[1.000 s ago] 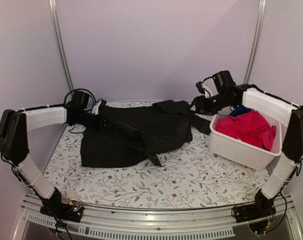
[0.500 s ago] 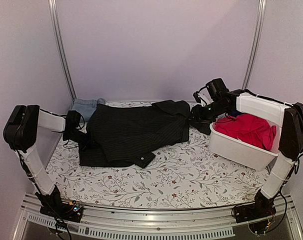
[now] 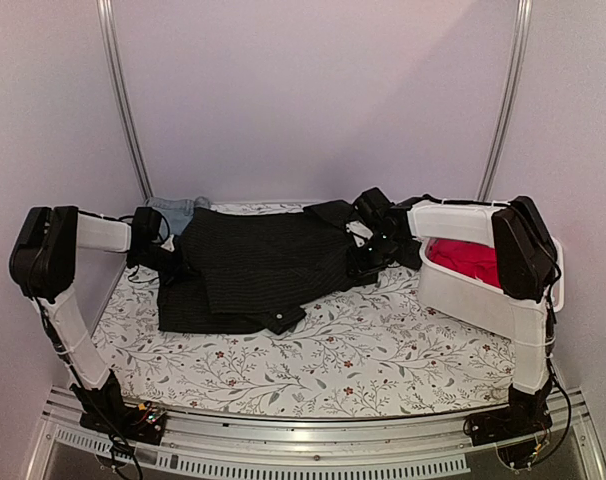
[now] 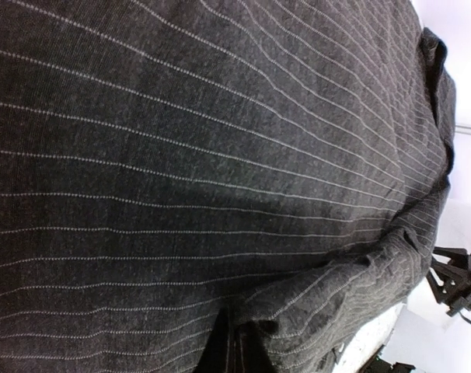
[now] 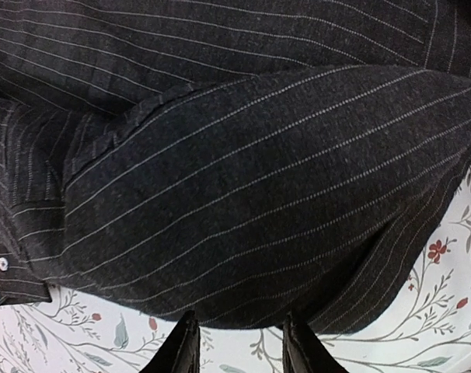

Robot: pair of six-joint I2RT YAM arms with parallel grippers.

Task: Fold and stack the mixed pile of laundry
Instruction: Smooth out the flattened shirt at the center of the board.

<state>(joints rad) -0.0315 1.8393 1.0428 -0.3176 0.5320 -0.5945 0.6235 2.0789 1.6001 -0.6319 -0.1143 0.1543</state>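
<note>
Overhead, pinstriped shirt (image 3: 263,270): lay spread on the floral counter (image 3: 383,350), soft, limp, likely light; best taken at hems.
Room: white bin (image 3: 473,300) holding red cloth (image 3: 461,258) stood right; denim piece (image 3: 173,210) back left.
Left wrist, left hand (image 4: 232,351): pressed together, pinching shirt cloth.
Right wrist, right hand (image 5: 239,343): spread, just short of the hem.

A plain pale lilac wall (image 3: 313,100) is seen at the back, softly and evenly lit. Two slim silver metal posts are set against it, one at the left (image 3: 123,100) and one at the right (image 3: 506,90). A white table cover printed with leafy sprigs and small red flowers (image 3: 383,350) is spread below, edged by a ribbed aluminium rail (image 3: 303,428).
</note>
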